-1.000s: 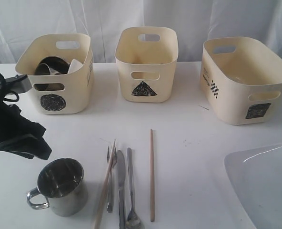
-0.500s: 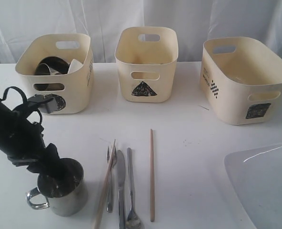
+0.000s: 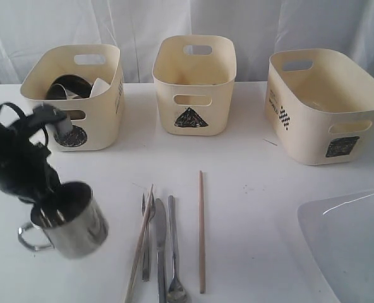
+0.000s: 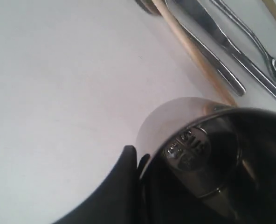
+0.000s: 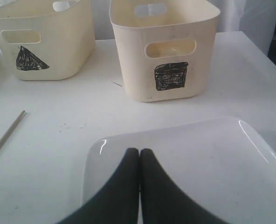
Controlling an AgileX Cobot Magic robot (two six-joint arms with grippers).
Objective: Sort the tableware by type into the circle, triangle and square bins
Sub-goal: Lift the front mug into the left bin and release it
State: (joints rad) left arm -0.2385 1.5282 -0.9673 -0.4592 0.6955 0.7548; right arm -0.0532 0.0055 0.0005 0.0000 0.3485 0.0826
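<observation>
My left gripper (image 3: 50, 201) is shut on the rim of a steel mug (image 3: 70, 219), one finger inside and one outside (image 4: 125, 179). The mug (image 4: 208, 149) hangs tilted above the table at front left, handle toward the left. The fork (image 3: 145, 243), knife (image 3: 160, 249), spoon (image 3: 174, 252) and two chopsticks (image 3: 140, 240) (image 3: 201, 230) lie side by side at front centre. The circle bin (image 3: 79, 136), triangle bin (image 3: 193, 88) and square bin (image 3: 326, 120) stand in a row at the back. My right gripper (image 5: 139, 152) is shut and empty above a white plate (image 5: 212, 163).
The circle bin holds steel ware (image 3: 66, 87) and something white. The white plate (image 3: 348, 243) fills the front right corner. A white curtain hangs behind the bins. In the right wrist view the square bin (image 5: 168, 51) and triangle bin (image 5: 44, 46) stand ahead.
My left gripper came down into the mug, shut on its rim and lifted it off the table, tilting it. The right gripper has not moved.
</observation>
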